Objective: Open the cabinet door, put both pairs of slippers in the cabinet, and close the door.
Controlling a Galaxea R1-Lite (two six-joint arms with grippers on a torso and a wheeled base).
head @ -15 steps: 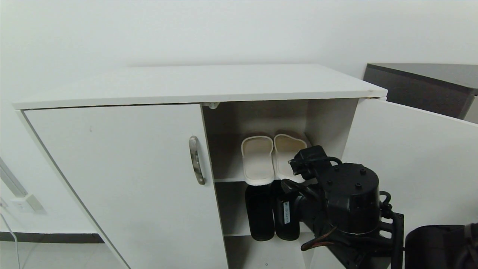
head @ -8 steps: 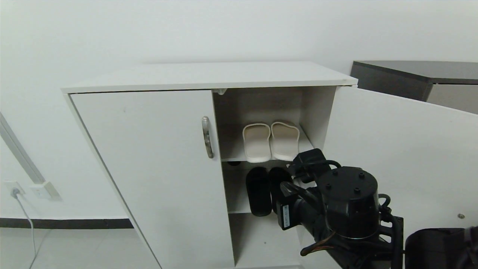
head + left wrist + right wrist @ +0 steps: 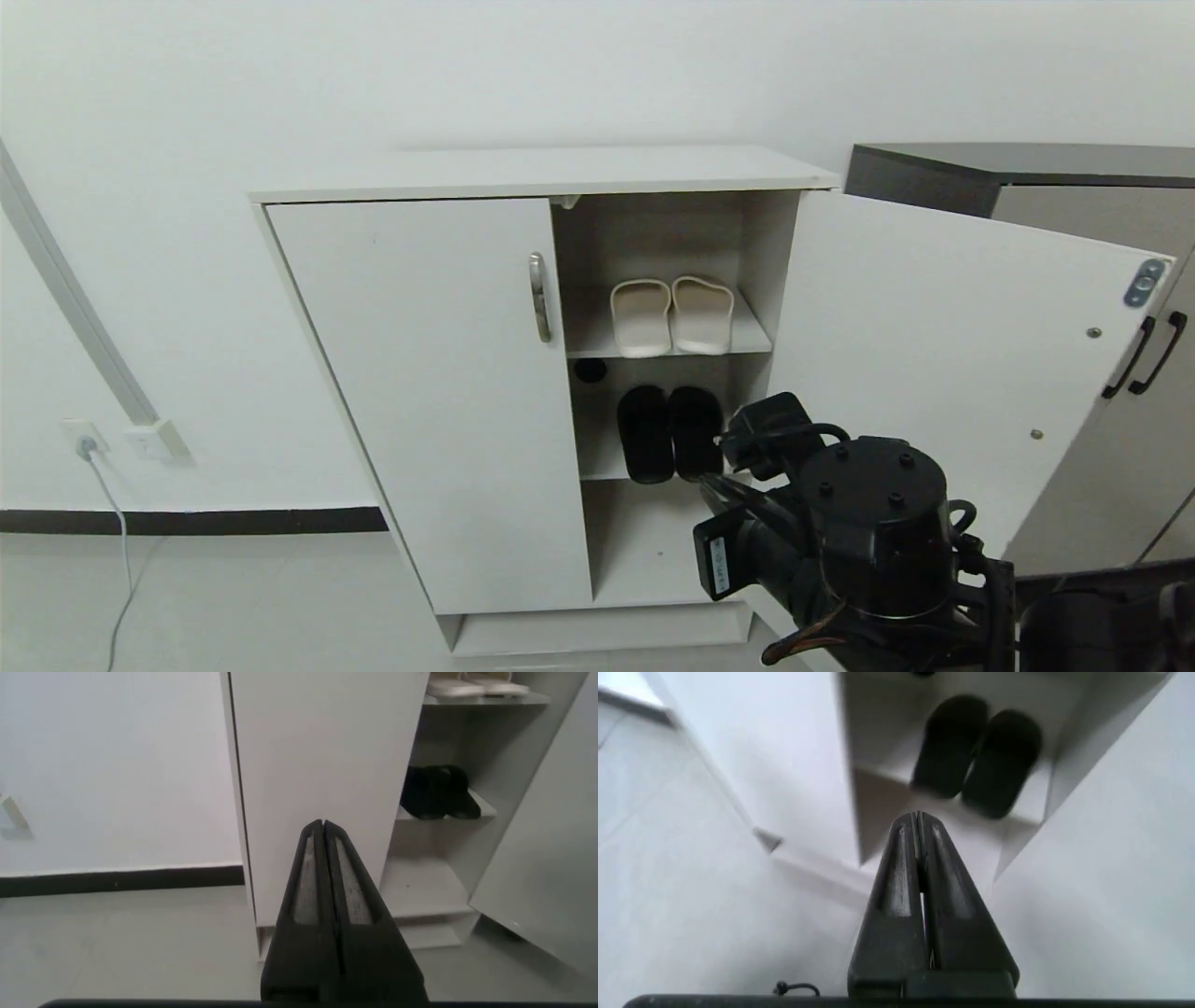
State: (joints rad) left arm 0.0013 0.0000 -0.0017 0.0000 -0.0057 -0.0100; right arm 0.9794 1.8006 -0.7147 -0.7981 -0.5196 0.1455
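Two pairs, white slippers (image 3: 670, 315) and black slippers (image 3: 669, 432), sit inside the cabinet (image 3: 541, 173), so the left gripper (image 3: 323, 829) or right gripper (image 3: 920, 821), both with fingers clenched empty, should push its open door (image 3: 934, 355) shut.

White cabinet (image 3: 541, 173): right door (image 3: 934, 345) swung wide open, left door (image 3: 420, 392) shut, metal handle (image 3: 538, 297) at its inner edge. Pale slippers (image 3: 670, 315) paired on the upper shelf; black slippers (image 3: 669, 431) paired on the shelf below.

Inside the cabinet (image 3: 523, 170), one slipper pair (image 3: 670, 315) sits above another pair (image 3: 669, 432).
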